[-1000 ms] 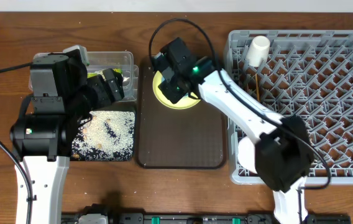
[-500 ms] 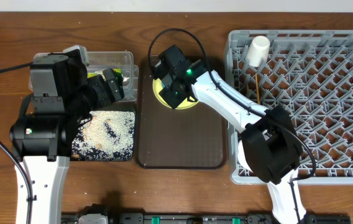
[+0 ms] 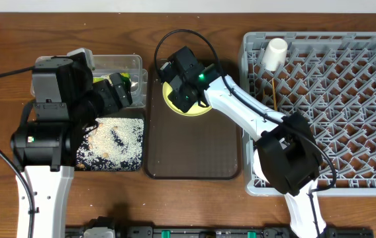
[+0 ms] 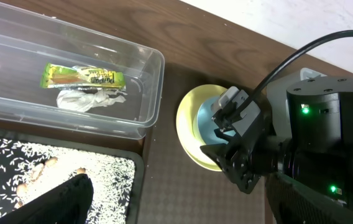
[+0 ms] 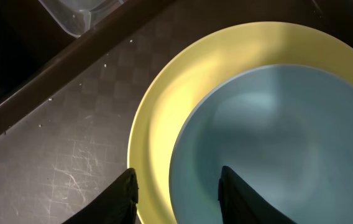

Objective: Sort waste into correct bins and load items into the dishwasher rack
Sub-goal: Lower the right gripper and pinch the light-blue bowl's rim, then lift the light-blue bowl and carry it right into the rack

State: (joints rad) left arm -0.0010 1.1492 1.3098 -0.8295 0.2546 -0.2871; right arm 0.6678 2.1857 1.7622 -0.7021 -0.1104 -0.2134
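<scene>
A light blue bowl (image 5: 270, 143) sits on the yellow plate (image 5: 164, 106) at the far end of the brown serving tray (image 3: 191, 145). My right gripper (image 5: 178, 173) hangs over them, open. One finger is over the plate's left part and the other is inside the bowl, so the bowl's rim lies between them. My left gripper (image 4: 189, 205) stands wide open and empty above the edge of the black tray (image 3: 138, 165), which holds rice scraps (image 4: 46, 171). The clear tub (image 4: 155, 68) holds the snack wrapper (image 4: 83, 78) and napkin (image 4: 89, 98).
The grey dishwasher rack (image 3: 320, 39) fills the right side. A white cup (image 3: 274, 53) lies at its far left corner with a chopstick (image 3: 275, 92) just below it. A white bowl (image 3: 259, 166) shows partly under my right arm.
My right gripper has settled a little lower and to the left over the plate and bowl, and its jaws have narrowed slightly. The left arm has not moved.
</scene>
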